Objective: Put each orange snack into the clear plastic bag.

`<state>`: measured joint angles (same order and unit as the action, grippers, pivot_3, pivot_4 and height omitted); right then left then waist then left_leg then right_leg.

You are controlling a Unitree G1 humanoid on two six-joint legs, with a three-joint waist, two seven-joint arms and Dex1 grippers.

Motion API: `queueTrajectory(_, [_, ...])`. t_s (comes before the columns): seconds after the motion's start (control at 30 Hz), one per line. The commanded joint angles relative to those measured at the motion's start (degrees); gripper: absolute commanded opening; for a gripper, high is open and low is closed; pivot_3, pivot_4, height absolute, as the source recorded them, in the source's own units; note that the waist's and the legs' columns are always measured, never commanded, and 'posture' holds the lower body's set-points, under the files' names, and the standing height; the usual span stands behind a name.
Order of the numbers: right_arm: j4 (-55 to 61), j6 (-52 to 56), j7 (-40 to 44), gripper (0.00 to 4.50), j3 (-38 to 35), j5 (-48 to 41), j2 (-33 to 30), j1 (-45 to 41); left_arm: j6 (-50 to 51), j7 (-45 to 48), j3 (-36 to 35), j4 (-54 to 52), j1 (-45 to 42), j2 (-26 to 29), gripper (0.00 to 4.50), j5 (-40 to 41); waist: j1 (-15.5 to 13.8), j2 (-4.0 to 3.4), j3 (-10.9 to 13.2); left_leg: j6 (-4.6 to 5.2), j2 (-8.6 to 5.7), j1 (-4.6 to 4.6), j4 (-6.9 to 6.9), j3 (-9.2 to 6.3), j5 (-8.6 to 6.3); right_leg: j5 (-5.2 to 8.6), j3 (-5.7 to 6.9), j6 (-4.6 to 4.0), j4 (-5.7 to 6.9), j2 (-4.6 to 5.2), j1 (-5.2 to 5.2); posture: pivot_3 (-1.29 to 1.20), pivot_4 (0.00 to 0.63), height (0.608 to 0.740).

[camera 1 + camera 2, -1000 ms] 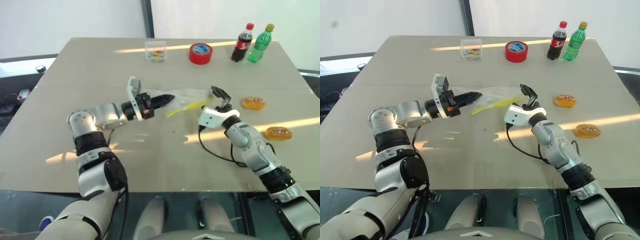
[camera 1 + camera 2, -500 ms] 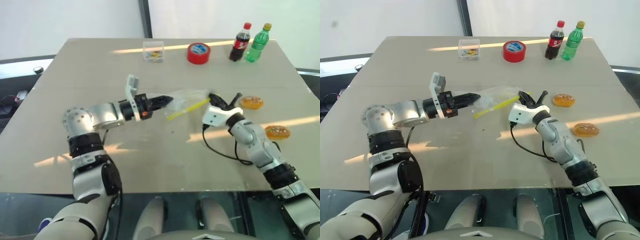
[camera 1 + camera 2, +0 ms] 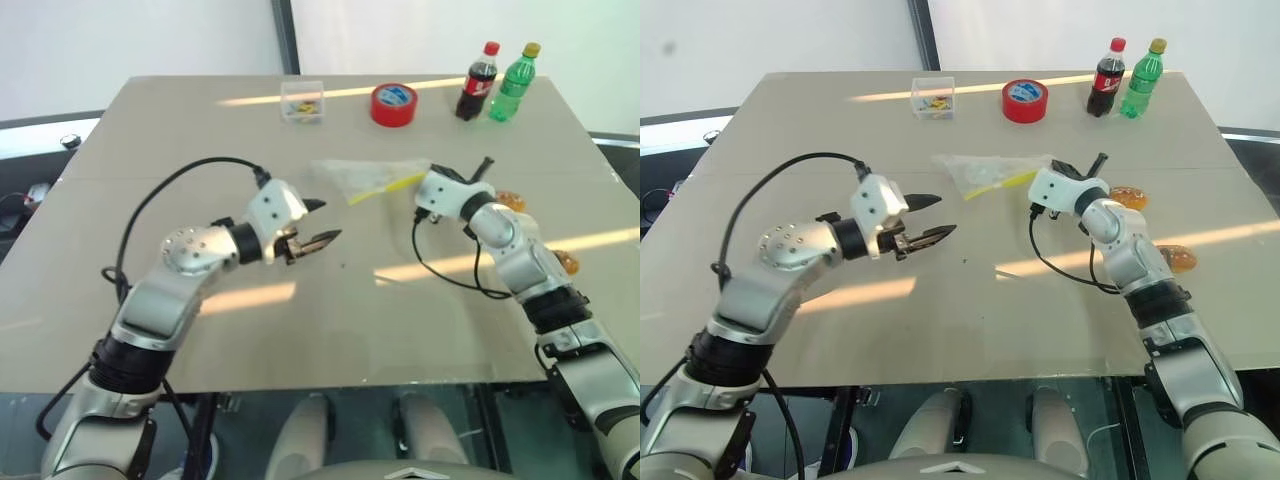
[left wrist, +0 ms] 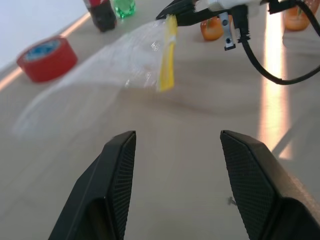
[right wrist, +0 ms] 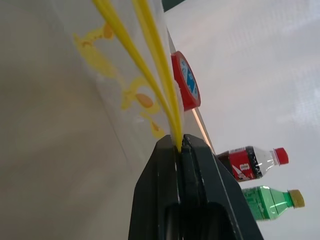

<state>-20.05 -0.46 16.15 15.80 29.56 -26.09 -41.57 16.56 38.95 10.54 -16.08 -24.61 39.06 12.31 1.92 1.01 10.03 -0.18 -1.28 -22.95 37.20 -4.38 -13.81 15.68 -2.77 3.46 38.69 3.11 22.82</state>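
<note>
Right gripper [image 5: 179, 150] is pinching the clear plastic bag [image 3: 985, 170] by its yellow seal; left gripper [image 3: 923, 220] is hanging open, nothing between its jaws.

The clear plastic bag [image 3: 985, 169] is thin, crinkly transparent film with an opaque yellow seal strip, the orange snacks [image 3: 1127, 197] look glossy, the table [image 3: 970, 310] is smooth and matt beige, and the left gripper [image 4: 177, 187] has black, finely textured plastic fingers [image 4: 248, 176]
</note>
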Motion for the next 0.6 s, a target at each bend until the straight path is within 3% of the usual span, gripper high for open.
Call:
queueTrajectory(0.03, [2.9,0.3,1.7,0.0,-0.1,-0.3,-0.2,-0.6,-7.2,-5.3,1.0,-2.2,-0.8,-1.9,2.86,-9.3,0.0,0.0,0.0,0.03,-0.01,0.0,0.01,-0.01,-0.02,0.0,0.01,0.0,0.0,0.0,0.0,0.0,0.15,0.74])
queueTrajectory(0.27, [6.5,2.7,3.4,0.0,-0.1,-0.6,1.3,0.9,-15.0,-9.6,4.6,1.3,-2.1,-3.7,2.86,-23.4,0.4,0.0,0.0,0.21,-0.05,0.03,0.03,0.03,-0.12,0.0,-0.03,0.01,0.13,-0.07,0.04,0.0,0.15,0.74])
queueTrajectory(0.6, [11.0,6.9,4.2,0.0,0.1,-0.3,2.8,2.2,-18.2,-9.8,7.6,6.3,-3.2,-7.3,2.86,-30.9,0.4,0.0,0.0,0.22,-0.06,0.01,0.1,0.01,-0.12,0.0,0.0,0.01,0.16,-0.08,0.04,0.0,0.15,0.74])
